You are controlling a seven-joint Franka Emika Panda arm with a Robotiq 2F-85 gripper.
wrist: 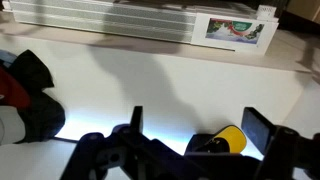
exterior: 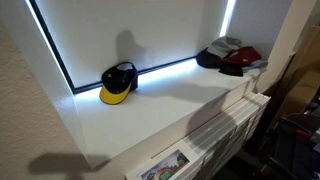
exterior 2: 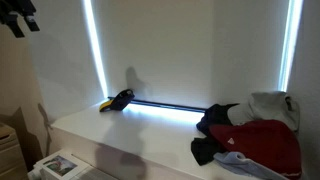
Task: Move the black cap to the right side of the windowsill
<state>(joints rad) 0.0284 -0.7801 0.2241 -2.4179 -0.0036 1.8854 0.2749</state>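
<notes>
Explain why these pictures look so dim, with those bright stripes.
Both exterior views are dim; light leaks as glaring strips round the blind, and the robot arm throws a shadow up it. In the wrist view, glare washes the windowsill beside the cap; the gripper is a dark silhouette.

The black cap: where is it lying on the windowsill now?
In an exterior view the black cap lies on the windowsill by the lit window edge, far left of the pile of other caps.
</notes>
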